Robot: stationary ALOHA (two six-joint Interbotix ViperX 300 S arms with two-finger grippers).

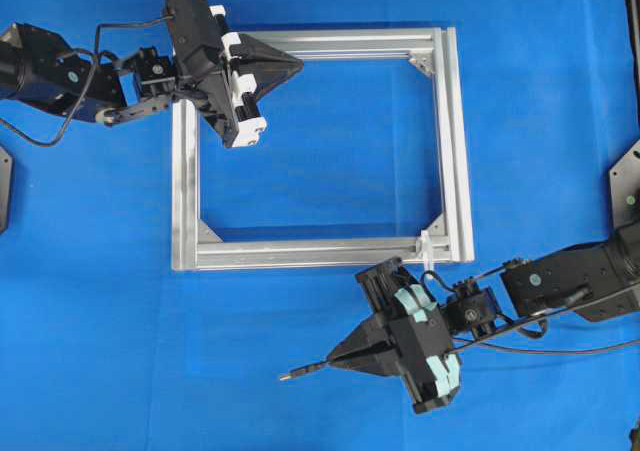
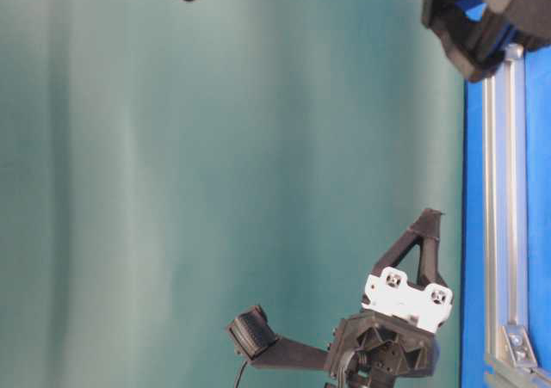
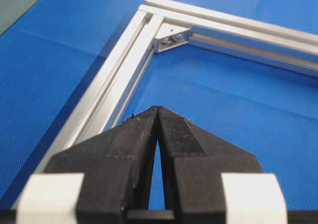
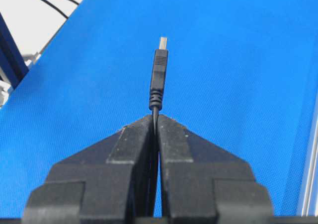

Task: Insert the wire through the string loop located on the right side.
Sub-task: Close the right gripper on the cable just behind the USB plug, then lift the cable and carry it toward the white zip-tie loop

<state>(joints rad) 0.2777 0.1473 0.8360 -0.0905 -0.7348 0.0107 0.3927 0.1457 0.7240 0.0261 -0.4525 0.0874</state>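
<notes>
My right gripper (image 1: 333,363) is shut on the wire (image 1: 305,370) just behind its plug, in front of the frame's near rail. The black plug (image 4: 158,77) sticks straight out past the closed fingertips (image 4: 157,117), above the blue mat and pointing to the overhead view's left. The string loop (image 1: 425,243), small and white, sits at the near right corner of the silver frame (image 1: 320,253), up and to the right of the plug. My left gripper (image 1: 300,64) is shut on nothing over the frame's far rail, near its left end (image 3: 157,109).
The aluminium frame (image 3: 124,70) lies flat on the blue mat, with small brackets (image 3: 171,37) in its corners. The frame's rail (image 2: 504,190) runs along the table edge in the table-level view. Both arms' black cables hang near their wrists. Open mat lies left of the plug.
</notes>
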